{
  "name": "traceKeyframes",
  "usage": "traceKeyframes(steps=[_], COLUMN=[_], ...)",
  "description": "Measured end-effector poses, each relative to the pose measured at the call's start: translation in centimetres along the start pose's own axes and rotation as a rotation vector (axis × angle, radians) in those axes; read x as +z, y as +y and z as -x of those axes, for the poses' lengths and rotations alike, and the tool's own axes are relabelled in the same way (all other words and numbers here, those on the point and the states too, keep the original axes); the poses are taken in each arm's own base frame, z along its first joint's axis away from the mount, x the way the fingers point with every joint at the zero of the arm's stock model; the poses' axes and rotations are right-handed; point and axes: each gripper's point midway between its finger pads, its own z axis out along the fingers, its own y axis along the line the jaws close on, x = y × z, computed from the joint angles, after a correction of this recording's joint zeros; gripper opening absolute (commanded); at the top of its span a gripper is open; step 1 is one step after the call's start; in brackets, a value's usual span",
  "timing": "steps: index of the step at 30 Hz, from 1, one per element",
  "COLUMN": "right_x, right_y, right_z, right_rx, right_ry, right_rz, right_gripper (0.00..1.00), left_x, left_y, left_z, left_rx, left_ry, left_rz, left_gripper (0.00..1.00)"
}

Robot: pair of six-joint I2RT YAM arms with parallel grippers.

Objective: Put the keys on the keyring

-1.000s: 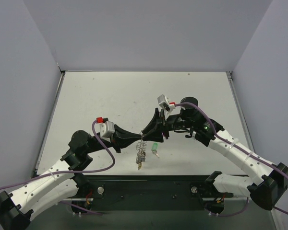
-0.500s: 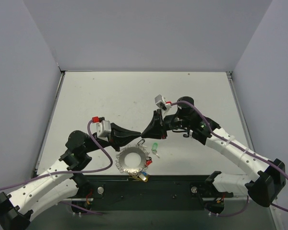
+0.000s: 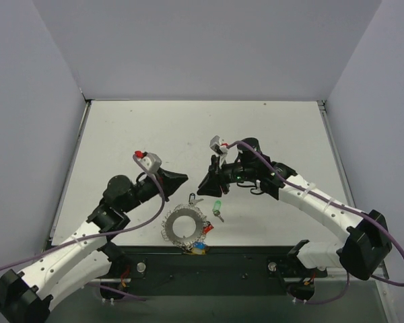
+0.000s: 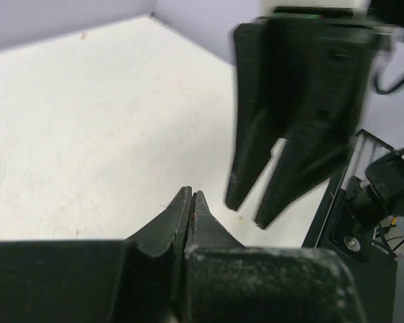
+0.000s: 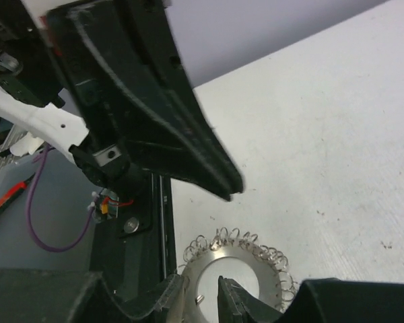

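Note:
The keyring (image 3: 170, 227) lies flat on the table near the front edge, and it also shows in the right wrist view (image 5: 257, 259). A red key (image 3: 206, 229), a blue key (image 3: 199, 246) and a yellow key (image 3: 190, 250) sit at its near right rim. A green key (image 3: 217, 205) lies loose just right of it. My left gripper (image 3: 185, 178) is shut and empty, above and behind the ring; its closed tips show in the left wrist view (image 4: 192, 195). My right gripper (image 3: 203, 187) is open and empty, hovering over the ring (image 5: 200, 288).
A small dark key (image 3: 194, 199) lies by the ring's far rim. The two grippers face each other a short gap apart. The black front rail (image 3: 242, 259) runs right in front of the ring. White walls stand at both sides and the back.
One second ago the ring hung edge-on between the two grippers. It then dropped flat onto the table. The grippers have since drawn apart, the left one pulling back to the left.

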Motion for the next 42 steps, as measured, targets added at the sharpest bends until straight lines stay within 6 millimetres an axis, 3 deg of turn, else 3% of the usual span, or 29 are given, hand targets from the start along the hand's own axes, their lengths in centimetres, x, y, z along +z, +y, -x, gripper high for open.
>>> traceKeyframes(steps=[4, 6, 7, 10, 11, 13, 14, 15, 17, 19, 24, 33, 42], right_x=[0.8, 1.2, 1.3, 1.4, 1.4, 1.4, 1.4, 1.4, 1.5, 1.5, 2.1, 1.9, 2.4], right_y=[-1.7, -2.7, -3.1, -4.1, -4.3, -4.7, -4.9, -5.1, -5.5, -5.7, -6.3, -4.8, -3.8], right_z=[-1.6, -2.4, -2.9, -4.4, -4.6, -4.7, -4.7, -4.8, -5.2, -5.6, -8.0, -12.4, -12.9], right_rx=[0.061, 0.088, 0.103, 0.142, 0.149, 0.156, 0.153, 0.153, 0.156, 0.165, 0.200, 0.236, 0.218], right_ry=[0.040, 0.057, 0.063, 0.088, 0.092, 0.095, 0.095, 0.096, 0.110, 0.121, 0.192, 0.317, 0.340], right_rz=[-0.057, -0.105, -0.131, -0.204, -0.220, -0.258, -0.274, -0.289, -0.324, -0.334, -0.367, -0.377, -0.361], right_gripper=[0.42, 0.48, 0.50, 0.55, 0.57, 0.62, 0.65, 0.69, 0.83, 0.85, 0.86, 0.86, 0.86], left_x=[0.6, 0.4, 0.2, -0.2, -0.3, -0.5, -0.6, -0.7, -0.9, -1.2, -1.5, -1.6, -2.5], left_y=[5.3, 6.7, 7.1, 7.2, 7.2, 7.3, 7.5, 7.6, 7.9, 8.3, 8.7, 9.0, 9.9], left_z=[-5.0, -7.7, -8.7, -10.1, -10.2, -10.2, -10.2, -10.2, -10.2, -10.6, -11.1, -11.5, -12.1], left_rx=[-0.163, -0.248, -0.281, -0.337, -0.345, -0.345, -0.344, -0.339, -0.331, -0.327, -0.329, -0.331, -0.359], left_ry=[0.164, 0.252, 0.283, 0.322, 0.327, 0.326, 0.326, 0.326, 0.330, 0.340, 0.361, 0.368, 0.395], left_rz=[0.164, 0.218, 0.235, 0.256, 0.260, 0.275, 0.287, 0.296, 0.317, 0.343, 0.367, 0.383, 0.449], left_gripper=[0.18, 0.23, 0.30, 0.46, 0.58, 0.60, 0.70, 0.72, 0.73, 0.73, 0.73, 0.73, 0.73])
